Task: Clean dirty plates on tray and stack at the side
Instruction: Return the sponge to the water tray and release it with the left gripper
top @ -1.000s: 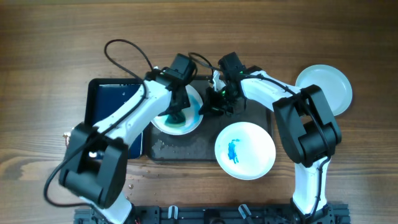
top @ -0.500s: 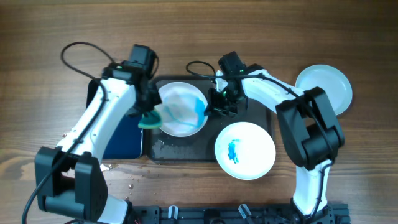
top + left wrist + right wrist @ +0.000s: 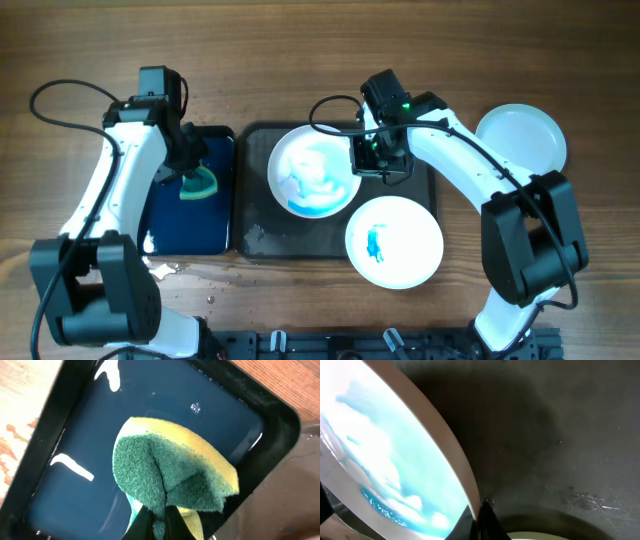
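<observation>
Brown wood-grain tabletop (image 3: 320,40) (grain running left to right) fills the view, evenly lit.

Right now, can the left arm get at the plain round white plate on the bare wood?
Probably not. That plate lies beyond the right arm, which crosses the way, and the left gripper is shut on the green-and-yellow sponge.

Brown wood grain over the tabletop (image 3: 320,60). Dark grey, faintly speckled, for the large tray (image 3: 262,240). White washed with pale blue, strongest along its near rim, for the middle plate (image 3: 315,172). White with one small blue smear at centre for the near plate (image 3: 394,241). Plain white for the right plate (image 3: 520,140). Glossy blue-black for the small tray (image 3: 190,228) toward the left edge. Green over yellow for the sponge (image 3: 170,470), perhaps teal-tinged beneath.
</observation>
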Robot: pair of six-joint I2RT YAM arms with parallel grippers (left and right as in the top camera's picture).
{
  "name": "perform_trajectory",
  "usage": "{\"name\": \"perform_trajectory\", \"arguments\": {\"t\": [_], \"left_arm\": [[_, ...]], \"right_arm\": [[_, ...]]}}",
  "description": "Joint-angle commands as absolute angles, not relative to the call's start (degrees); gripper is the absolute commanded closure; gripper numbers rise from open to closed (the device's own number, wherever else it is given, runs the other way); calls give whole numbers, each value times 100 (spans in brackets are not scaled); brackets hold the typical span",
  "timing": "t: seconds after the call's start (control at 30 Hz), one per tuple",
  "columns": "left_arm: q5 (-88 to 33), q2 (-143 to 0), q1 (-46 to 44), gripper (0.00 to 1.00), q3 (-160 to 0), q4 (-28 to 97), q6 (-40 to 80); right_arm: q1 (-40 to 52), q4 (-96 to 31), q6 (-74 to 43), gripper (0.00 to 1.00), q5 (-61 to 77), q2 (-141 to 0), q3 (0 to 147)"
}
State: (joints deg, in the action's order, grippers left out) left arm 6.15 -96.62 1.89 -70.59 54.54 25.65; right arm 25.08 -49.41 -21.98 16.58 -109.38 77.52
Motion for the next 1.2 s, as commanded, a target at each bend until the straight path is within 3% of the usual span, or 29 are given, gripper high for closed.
{"name": "perform_trajectory", "arguments": {"t": [0.0,0.03,0.1,0.13,0.23,0.43,0.6,0.9,1.17], "left_arm": [[786,-10020,259,96,-6744,5186,2399],[801,-10090,283,96,-6724,5140,2401],[799,-10228,370,50,-6713,5076,2403],[794,-10250,434,41,-6713,5061,2427],[711,-10112,554,22,-6748,5081,2488],[711,-8831,552,0,-7188,5640,2615],[711,-7531,554,0,-7199,6064,2615],[714,-7057,617,0,-7231,6206,3186],[687,-6676,2047,0,-7363,6471,3393]], "right_arm": [[2484,-5015,-2005,95,1608,-10739,7894],[2484,-5035,-1986,95,1608,-10739,7894],[2484,-5083,-1949,96,1608,-10737,7894],[2484,-5096,-1931,95,1608,-10737,7894],[2484,-5109,-1852,95,1610,-10735,7894],[2484,-5140,-1750,95,1634,-10735,7918],[2722,-5489,-1494,95,1649,-10735,8501],[3354,-5723,-1568,95,1632,-10742,9688],[3699,-5264,-1844,95,1802,-11229,9771]]}}
